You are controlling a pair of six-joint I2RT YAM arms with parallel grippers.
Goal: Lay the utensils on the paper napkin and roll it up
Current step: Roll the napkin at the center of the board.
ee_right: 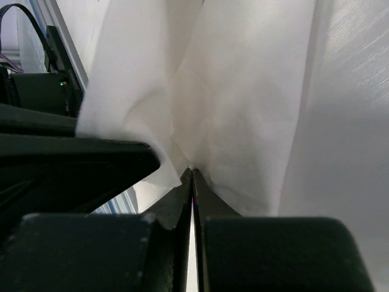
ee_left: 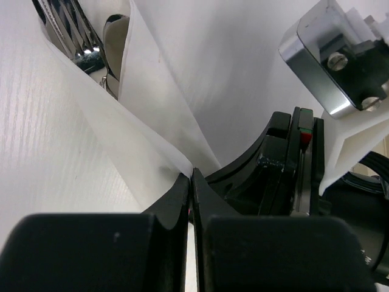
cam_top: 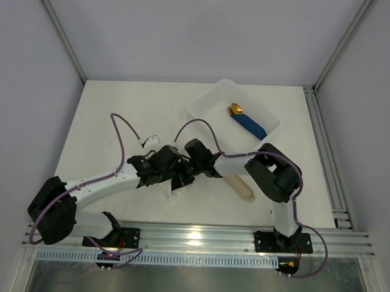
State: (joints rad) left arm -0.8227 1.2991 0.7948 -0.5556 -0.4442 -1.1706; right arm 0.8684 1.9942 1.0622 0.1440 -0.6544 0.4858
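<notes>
Left wrist view first, Ben: what is the left gripper (ee_left: 191, 177) doing?

Its two black fingers are pressed together with no gap, and an edge of the paper napkin (ee_left: 155, 91) is pinched at the tips. The sheet rises from the pinch in two white folds.

And the utensils (ee_left: 78, 35)?

Top left corner, Ana, showing between those folds: shiny fork tines (ee_left: 61, 21) with a spoon bowl (ee_left: 114, 30) just beside them. Paper hides the rest of the bunch, so I cannot tell how far it is wrapped.

Right gripper (ee_right: 192, 175)?

Much the same in the right wrist view. The fingers are clamped tight on a crumpled fold of the napkin, and the sheet bunches up above the tips.

Where does all this sit, seen from the top external camera?

Both arms bend inward, and their wrists meet over the middle of the near part of the white table (cam_top: 118, 117), with the grippers close together. A bit of white paper shows just below them. A beige sleeve (cam_top: 243, 188) lies just to their right, near the right forearm. Farther back and to the right stands a white plastic tray (cam_top: 206, 102), set at an angle to the table edges. A blue-handled piece (cam_top: 251, 126) with a gold tip lies inside it, well apart from the grippers.
</notes>
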